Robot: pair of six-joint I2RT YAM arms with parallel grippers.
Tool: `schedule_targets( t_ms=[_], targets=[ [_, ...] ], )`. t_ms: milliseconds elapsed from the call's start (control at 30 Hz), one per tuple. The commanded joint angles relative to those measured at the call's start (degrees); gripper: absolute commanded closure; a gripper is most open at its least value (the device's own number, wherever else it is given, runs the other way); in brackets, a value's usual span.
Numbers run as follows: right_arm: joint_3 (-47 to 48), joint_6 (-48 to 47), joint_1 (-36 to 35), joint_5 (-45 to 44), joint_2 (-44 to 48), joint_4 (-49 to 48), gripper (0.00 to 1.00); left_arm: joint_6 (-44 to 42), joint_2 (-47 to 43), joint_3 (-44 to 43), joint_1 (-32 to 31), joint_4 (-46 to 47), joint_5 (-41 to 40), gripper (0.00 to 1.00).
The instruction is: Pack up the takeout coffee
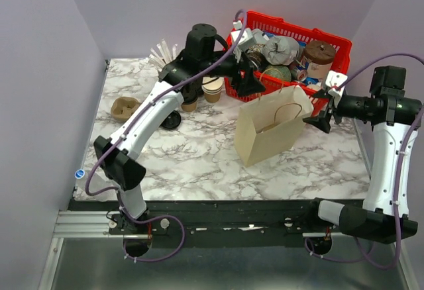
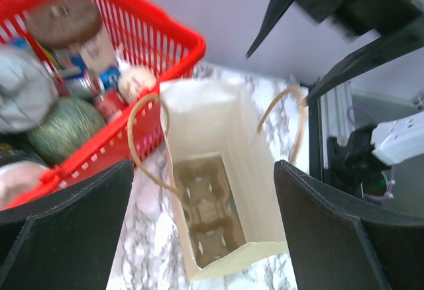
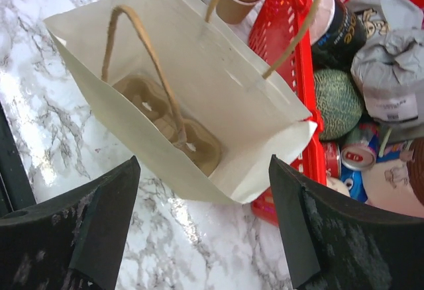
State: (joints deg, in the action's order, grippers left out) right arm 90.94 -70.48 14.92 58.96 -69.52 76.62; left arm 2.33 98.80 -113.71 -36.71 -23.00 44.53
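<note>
top: high rear, whole table point(image 1: 199, 164) | both wrists: close, down into shared paper bag point(image 2: 202, 114)

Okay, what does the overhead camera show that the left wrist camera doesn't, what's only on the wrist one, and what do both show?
Only the overhead view: the stack of cream cups, the white straws and a pulp tray lying on the table. Only the left wrist view: the cup carrier sitting at the bottom of the paper bag. Both: the bag, open, beside the red basket.

Lilac walls point(image 1: 40, 51) on three sides; marble-patterned tabletop point(image 1: 199, 161); soft, even light.
</note>
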Motion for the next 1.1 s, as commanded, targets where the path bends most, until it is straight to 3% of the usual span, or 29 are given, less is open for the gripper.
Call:
schedule_targets(
  t_ms=[0, 133, 200, 300, 400, 433, 467, 500, 633, 767, 900, 1067],
  targets=[
    [-1.2, -5.11, -1.73, 3.35, -1.14, 10.4, 0.14, -3.63, 4.55, -1.6, -0.12, -2.48, 2.14, 0.07],
    [0.55, -2.13, -3.22, 5.2, -3.43, 9.69, 0.25, -3.83, 8.41, -4.85, -0.29, -1.08, 2.75, 0.12],
    [2.3, -0.81, -4.54, 5.64, -4.57, 10.04, 0.35, -3.3, 10.7, -6.96, -0.29, -0.47, 3.54, 0.15],
    [3.8, 0.25, -6.82, 5.38, -4.93, 10.65, 0.46, -2.59, 13.16, -9.42, -0.29, 0.85, 4.68, 0.31],
    [3.37, 1.13, -9.99, 4.41, -3.97, 10.74, 0.47, -0.92, 14.66, -10.65, -0.56, 2.44, 6.26, 0.57],
    [2.76, 1.31, -10.87, 4.06, -3.44, 10.74, 0.47, -0.92, 14.84, -10.92, -0.56, 2.61, 6.62, 0.82],
    [2.23, 1.74, -12.18, 3.54, -3.17, 10.57, 0.46, -1.1, 15.01, -11.27, -0.56, 2.44, 6.44, 0.95],
    [1.88, 2.36, -12.71, 3.44, -2.65, 9.78, 0.45, -1.88, 15.01, -11.44, -0.47, 2.53, 6.27, 1.0],
    [2.92, 11.39, -13.07, 4.85, -0.8, 3.73, 0.32, -10.49, 15.54, -17.58, 0.23, -3.87, 5.39, 1.0],
    [10.73, 23.59, -13.07, 5.46, 0.25, -1.99, 0.19, -19.53, 13.71, -24.27, 1.03, -12.32, 4.6, 1.0],
    [11.9, 32.67, -13.07, 6.96, 3.68, -11.28, 0.09, -30.08, 8.87, -18.93, 0.85, -16.45, 3.37, 1.0],
    [3.12, 43.48, -13.07, 2.23, 9.65, -23.87, 0.08, -41.95, 2.65, -5.26, -1.96, -26.55, 3.02, 1.0]
  ],
)
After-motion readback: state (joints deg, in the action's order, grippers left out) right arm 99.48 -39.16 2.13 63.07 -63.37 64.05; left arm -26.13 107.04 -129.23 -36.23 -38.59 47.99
